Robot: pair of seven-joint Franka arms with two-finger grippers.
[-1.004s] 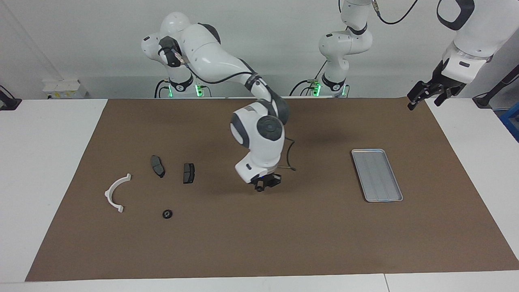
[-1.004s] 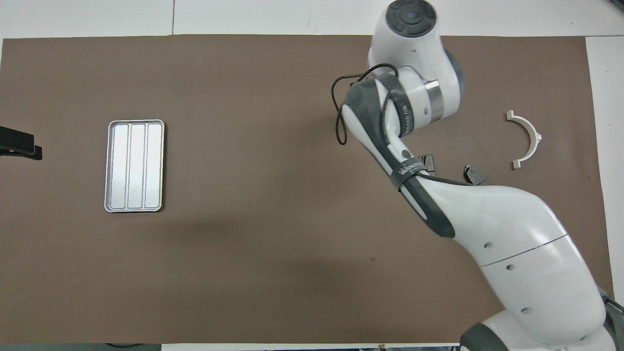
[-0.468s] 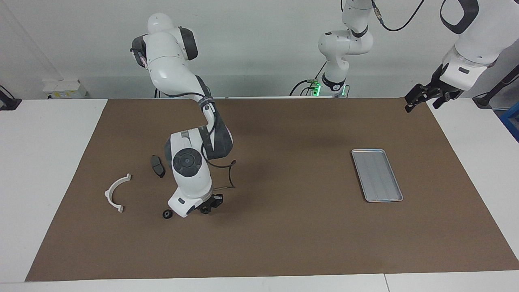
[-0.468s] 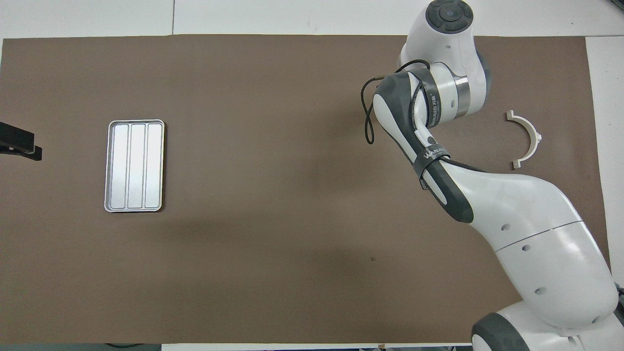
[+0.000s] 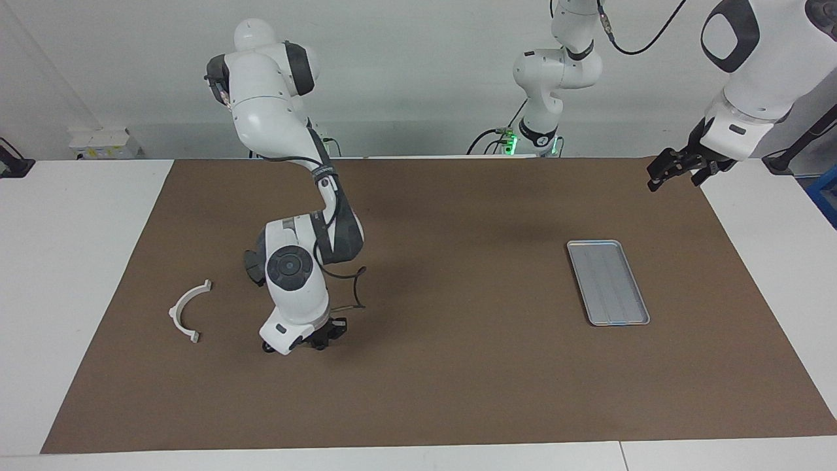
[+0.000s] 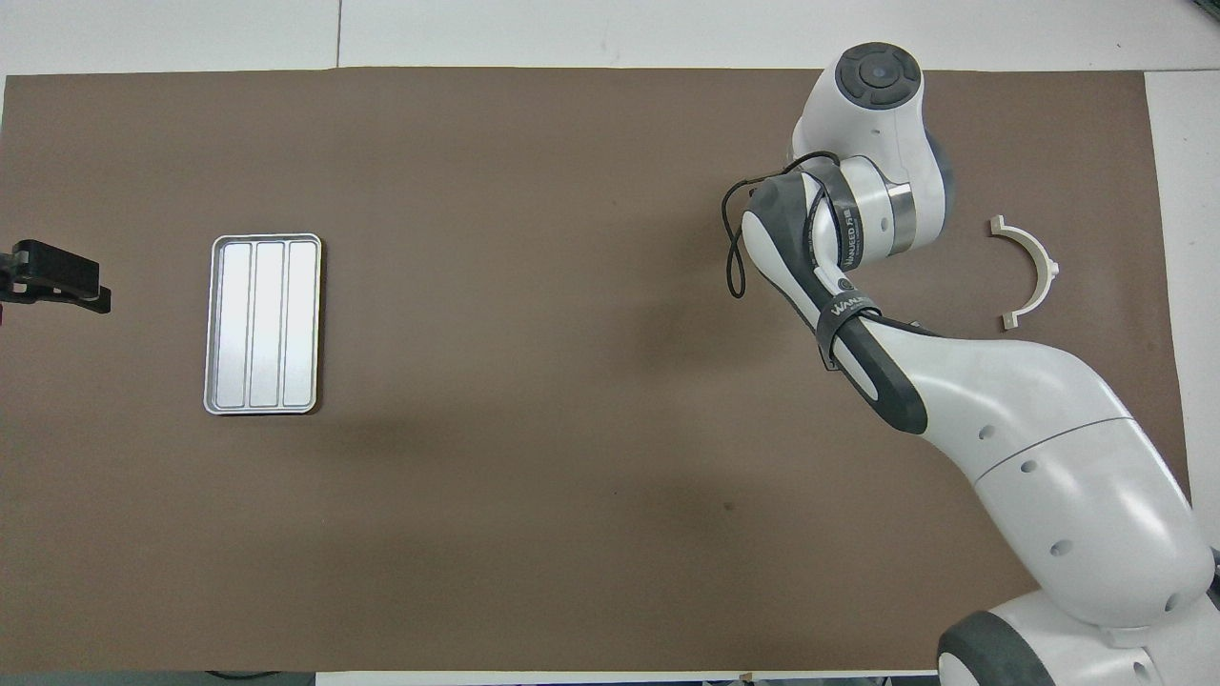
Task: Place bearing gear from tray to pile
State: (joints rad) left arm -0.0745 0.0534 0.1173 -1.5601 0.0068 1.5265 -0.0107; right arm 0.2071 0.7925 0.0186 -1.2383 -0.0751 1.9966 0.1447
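Observation:
The silver ribbed tray (image 5: pixel 608 281) (image 6: pixel 262 324) lies with nothing in it toward the left arm's end. The pile lies toward the right arm's end: a white half-ring bracket (image 5: pixel 185 311) (image 6: pixel 1034 272) and a dark plate (image 5: pixel 252 265) half hidden by the right arm. My right gripper (image 5: pixel 320 343) hangs low over the mat beside the pile, shut on a small dark round bearing gear. Another small black bearing gear (image 5: pixel 266 347) peeks out beside the wrist. In the overhead view the arm hides that gripper. My left gripper (image 5: pixel 673 178) waits open, raised over the mat's corner.
A brown mat (image 5: pixel 458 379) covers most of the white table. A loose black cable (image 5: pixel 356 288) loops off the right arm's wrist. Bare mat lies between the pile and the tray.
The right arm swung from the middle of the mat to the pile and came down low, its gripper staying shut. It now covers one dark plate. The left gripper shifted slightly.

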